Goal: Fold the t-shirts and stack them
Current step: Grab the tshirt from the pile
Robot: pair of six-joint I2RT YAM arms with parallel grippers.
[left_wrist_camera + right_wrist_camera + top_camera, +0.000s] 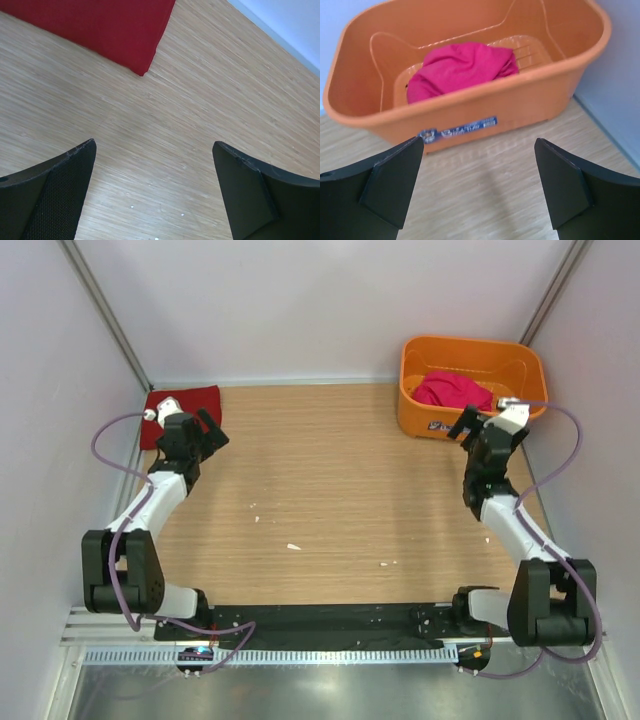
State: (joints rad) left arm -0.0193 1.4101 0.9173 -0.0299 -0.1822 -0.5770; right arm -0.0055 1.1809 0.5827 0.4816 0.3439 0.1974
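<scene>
Wood tabletop [330,490], white walls. Folded crimson t-shirt [200,398] flat at far-left corner, just ahead of left gripper [154,150]: jaws wide, empty. Magenta t-shirt [460,67] crumpled inside orange basket [470,107], facing right gripper [479,145], likewise wide, empty. Likely light, limp; best pinched at a raised fold.

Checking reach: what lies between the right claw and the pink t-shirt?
In the right wrist view, bare table, then the orange basket's near wall; the pink t-shirt lies inside.
</scene>
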